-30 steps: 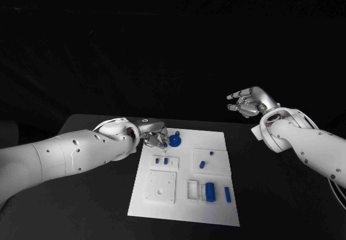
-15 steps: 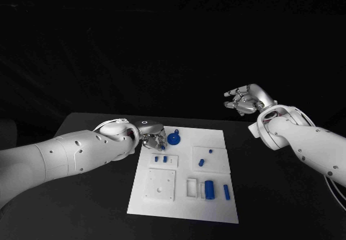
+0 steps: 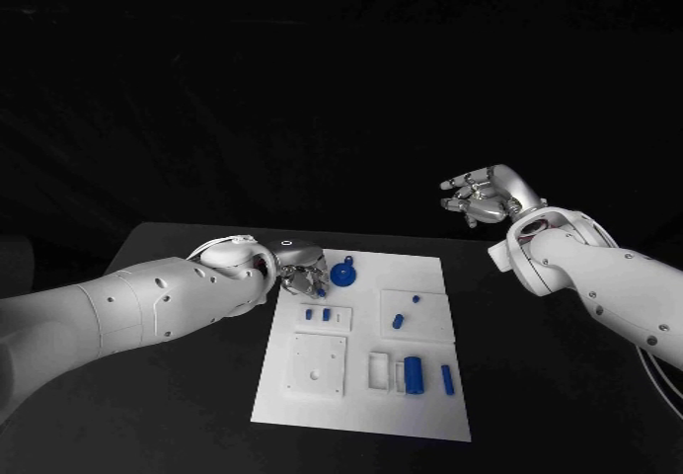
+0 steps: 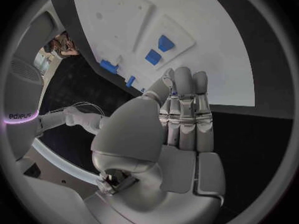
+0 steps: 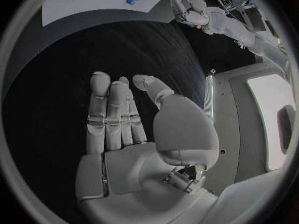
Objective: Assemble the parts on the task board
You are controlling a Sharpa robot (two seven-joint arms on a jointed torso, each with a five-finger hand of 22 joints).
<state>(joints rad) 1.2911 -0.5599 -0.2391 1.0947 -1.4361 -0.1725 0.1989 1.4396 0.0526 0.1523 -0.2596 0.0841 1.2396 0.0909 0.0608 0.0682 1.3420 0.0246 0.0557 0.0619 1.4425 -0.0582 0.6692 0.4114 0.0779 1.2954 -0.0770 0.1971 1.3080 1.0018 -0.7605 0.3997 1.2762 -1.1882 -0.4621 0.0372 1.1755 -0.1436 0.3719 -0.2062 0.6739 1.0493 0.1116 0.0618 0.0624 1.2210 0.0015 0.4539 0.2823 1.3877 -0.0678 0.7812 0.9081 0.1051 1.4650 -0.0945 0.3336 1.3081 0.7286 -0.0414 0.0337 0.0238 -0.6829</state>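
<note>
You have the task board (image 3: 363,395) at centre frame with blue parts (image 3: 415,375) lying on it, your left hand (image 3: 300,274) at its upper left edge, fingers curled and pinching a small blue part, and your right hand (image 3: 484,197) raised upper right, fingers apart, empty.

The left hand (image 3: 300,275) hides part of the task board (image 3: 427,415) (its far-left corner).

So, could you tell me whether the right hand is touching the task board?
Apart. The head view shows the right hand raised off to one side of the task board.
</note>
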